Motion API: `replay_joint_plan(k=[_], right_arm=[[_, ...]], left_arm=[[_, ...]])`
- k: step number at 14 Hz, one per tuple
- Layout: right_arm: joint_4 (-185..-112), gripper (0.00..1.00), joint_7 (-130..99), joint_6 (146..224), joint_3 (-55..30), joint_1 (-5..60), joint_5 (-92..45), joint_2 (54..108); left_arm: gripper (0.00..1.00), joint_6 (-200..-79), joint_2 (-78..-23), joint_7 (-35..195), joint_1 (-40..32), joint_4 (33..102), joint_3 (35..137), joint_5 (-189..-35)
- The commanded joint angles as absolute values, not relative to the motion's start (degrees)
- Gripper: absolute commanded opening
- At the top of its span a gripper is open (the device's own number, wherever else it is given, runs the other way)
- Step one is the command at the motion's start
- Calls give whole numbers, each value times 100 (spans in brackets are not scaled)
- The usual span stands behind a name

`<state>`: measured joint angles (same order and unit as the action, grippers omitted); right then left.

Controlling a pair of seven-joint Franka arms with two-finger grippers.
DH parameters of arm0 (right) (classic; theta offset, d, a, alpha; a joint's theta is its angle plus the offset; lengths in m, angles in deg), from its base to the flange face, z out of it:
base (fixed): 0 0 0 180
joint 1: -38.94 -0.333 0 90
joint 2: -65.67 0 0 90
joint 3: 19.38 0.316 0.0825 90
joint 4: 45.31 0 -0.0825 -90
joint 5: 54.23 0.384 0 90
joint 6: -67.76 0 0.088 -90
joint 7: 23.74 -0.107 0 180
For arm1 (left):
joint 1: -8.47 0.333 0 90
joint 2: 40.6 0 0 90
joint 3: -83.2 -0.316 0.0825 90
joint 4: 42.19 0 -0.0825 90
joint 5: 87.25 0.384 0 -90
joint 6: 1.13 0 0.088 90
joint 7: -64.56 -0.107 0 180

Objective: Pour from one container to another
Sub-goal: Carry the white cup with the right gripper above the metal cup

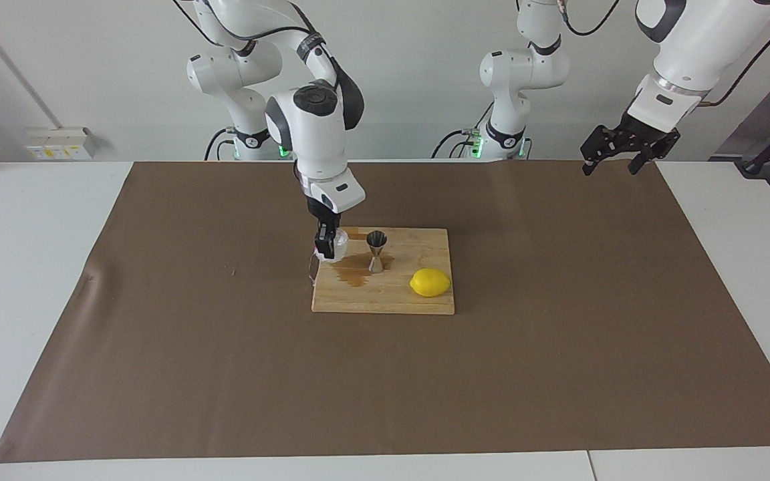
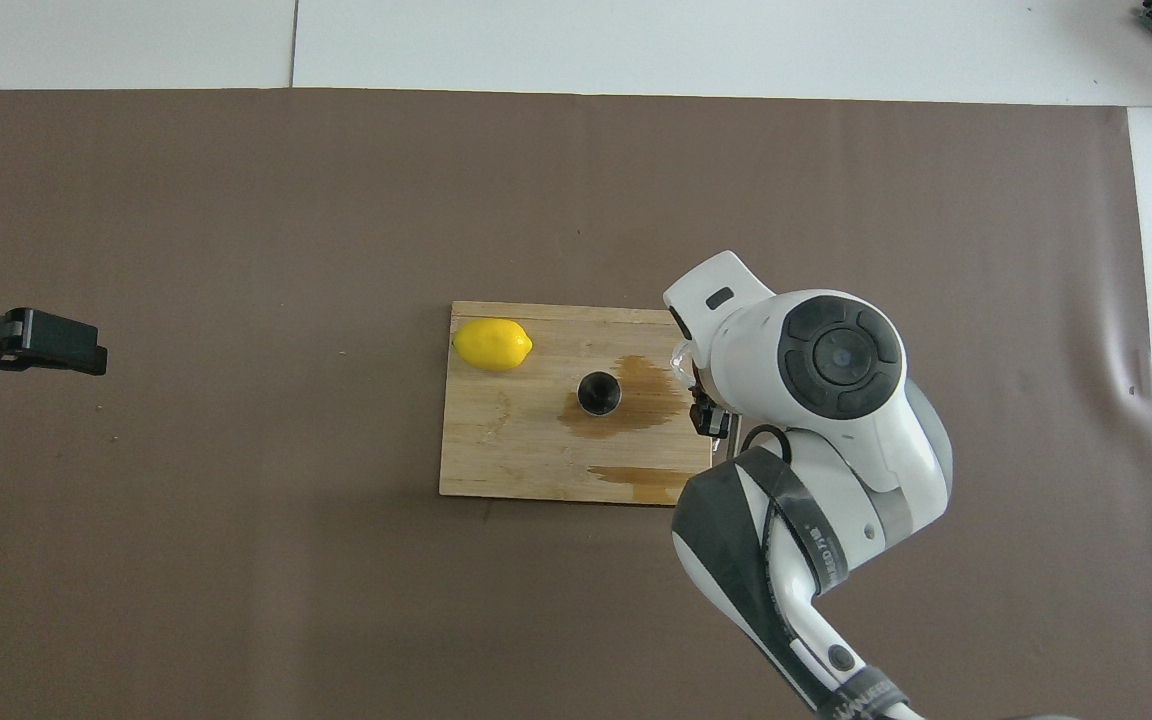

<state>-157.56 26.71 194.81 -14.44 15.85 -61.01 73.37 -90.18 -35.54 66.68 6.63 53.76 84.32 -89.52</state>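
The translucent-white crinkled cup point(image 1: 339, 244) is in my right gripper point(image 1: 325, 250), which is shut on it at the cutting board's point(image 1: 385, 297) edge toward the right arm's end, held well above the wood. In the overhead view my right arm hides most of the cup point(image 2: 680, 360); the right gripper point(image 2: 712, 418) shows just under the wrist. The steel hourglass jigger point(image 1: 376, 251) stands upright on the board beside the cup, a short gap apart, and shows from above as a dark circle point(image 2: 598, 392). My left gripper point(image 1: 613, 162) is open and empty, raised at the left arm's end.
A yellow lemon point(image 1: 430, 282) lies on the board toward the left arm's end, farther from the robots than the jigger; it also shows in the overhead view point(image 2: 493, 344). Brown wet stains point(image 2: 636, 400) spread on the board around the jigger. A brown mat point(image 1: 158, 334) covers the table.
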Motion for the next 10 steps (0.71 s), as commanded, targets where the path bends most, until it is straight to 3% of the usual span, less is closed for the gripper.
replay_joint_plan(k=[1,10], right_arm=[[-15447,0,2425,19230,-1438,1424,-6294,7534],[-15192,0,1748,18992,-1438,1012,-7119,7700]], left_arm=[[100,-8972,-3506,6484,733,5353,8495,-8857],[100,-9052,-3515,6474,707,5300,8487,-8857]])
